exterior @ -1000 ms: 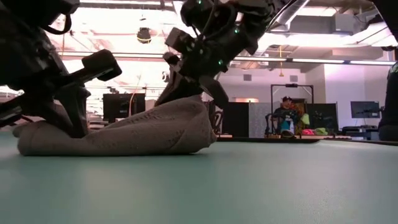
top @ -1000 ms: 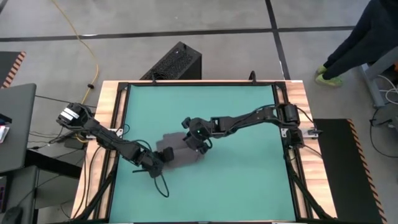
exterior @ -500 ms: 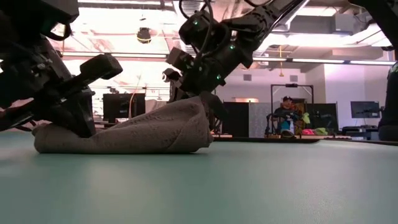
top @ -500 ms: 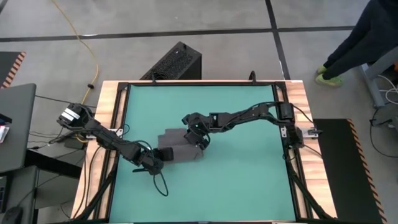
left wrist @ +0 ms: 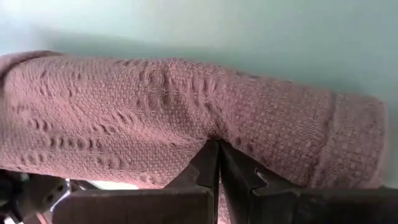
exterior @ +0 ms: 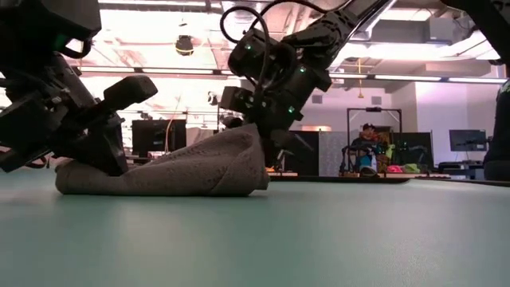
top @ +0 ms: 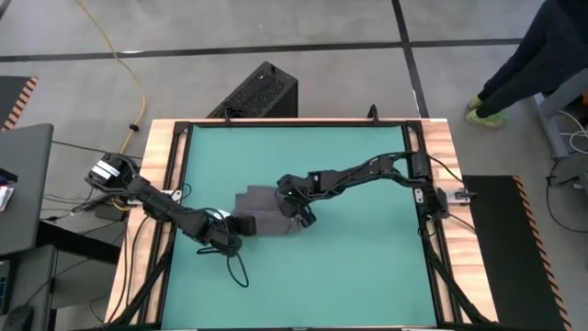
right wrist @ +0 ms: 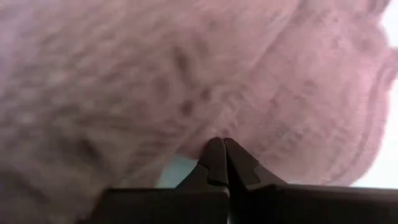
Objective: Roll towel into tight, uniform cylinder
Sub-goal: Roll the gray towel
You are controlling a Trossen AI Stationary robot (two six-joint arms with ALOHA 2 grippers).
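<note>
Between your two grippers lies the dark grey woven cloth towel point(top: 266, 211), now bunched tighter on the teal mat point(top: 367, 267). Your left gripper point(top: 241, 225), jaws closed together, presses one end; your right gripper point(top: 301, 217), likewise closed, has slid lower against the other.
</note>
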